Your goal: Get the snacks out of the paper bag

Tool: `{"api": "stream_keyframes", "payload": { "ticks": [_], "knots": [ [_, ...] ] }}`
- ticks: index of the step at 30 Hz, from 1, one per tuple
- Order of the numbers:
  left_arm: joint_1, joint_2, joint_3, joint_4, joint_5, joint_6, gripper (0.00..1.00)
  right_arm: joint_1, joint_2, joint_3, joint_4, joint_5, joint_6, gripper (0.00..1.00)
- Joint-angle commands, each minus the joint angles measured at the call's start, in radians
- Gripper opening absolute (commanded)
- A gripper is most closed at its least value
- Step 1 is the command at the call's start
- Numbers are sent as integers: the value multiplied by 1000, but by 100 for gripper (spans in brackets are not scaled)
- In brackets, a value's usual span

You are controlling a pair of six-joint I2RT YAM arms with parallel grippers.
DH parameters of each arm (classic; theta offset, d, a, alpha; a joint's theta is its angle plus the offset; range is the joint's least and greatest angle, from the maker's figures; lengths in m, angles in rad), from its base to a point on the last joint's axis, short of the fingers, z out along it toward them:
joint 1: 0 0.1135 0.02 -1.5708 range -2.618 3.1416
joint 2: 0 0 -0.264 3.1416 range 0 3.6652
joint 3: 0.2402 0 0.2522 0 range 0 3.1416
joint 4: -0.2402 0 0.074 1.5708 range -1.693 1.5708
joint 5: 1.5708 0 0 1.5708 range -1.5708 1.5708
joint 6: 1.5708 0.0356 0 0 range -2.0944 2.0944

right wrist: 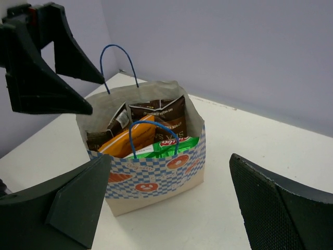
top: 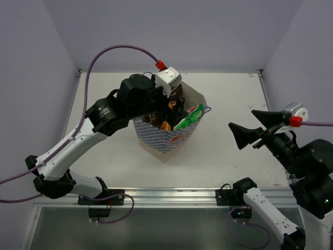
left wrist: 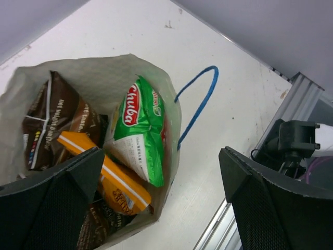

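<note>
Upright paper bag (top: 167, 141) sits mid-table (top: 229, 94), mouth open. The snacks (right wrist: 156, 117) are all inside: green packet (left wrist: 140, 125), orange packet (left wrist: 119, 182), brown packets (left wrist: 57, 114). The left gripper (left wrist: 161, 156) hangs over the mouth, spread wide, likely lined up to reach in. The right gripper (top: 241, 117), also wide and empty, is well apart, leaving room.

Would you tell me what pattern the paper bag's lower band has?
Paper bag: blue-and-white checks, orange marks; clearest in right wrist view.
</note>
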Motion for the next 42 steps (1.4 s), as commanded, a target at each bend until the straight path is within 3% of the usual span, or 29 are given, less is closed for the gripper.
{"api": "stream_keyframes", "payload": {
  "ticks": [1,6,10,15,19,24,26,31,37,42],
  "knots": [
    [69,-80,7,-36,-18,10,100,3,70,74,-25,-61,-4,99],
    [155,-147,-2,-88,-214,-34,100,4,239,198,-77,-114,45,99],
    [188,-166,-27,-179,-376,-57,100,3,476,476,-267,-186,75,99],
    [215,-186,-146,-208,-428,-105,100,6,781,819,-456,-238,146,99],
    [260,-202,-299,-130,-353,-131,98,42,942,997,-510,-229,200,99],
    [338,-206,-390,-24,-276,-149,86,176,1055,1011,-506,-41,207,99],
    [352,-202,-421,7,-278,-157,74,226,1071,973,-489,7,224,99],
    [370,-200,-463,91,-252,-149,59,331,1139,880,-443,174,281,93],
    [373,-159,-452,126,-210,-122,52,374,1231,783,-398,281,378,79],
    [373,-150,-455,139,-212,-108,50,403,1311,798,-415,336,417,75]
  ]
}}
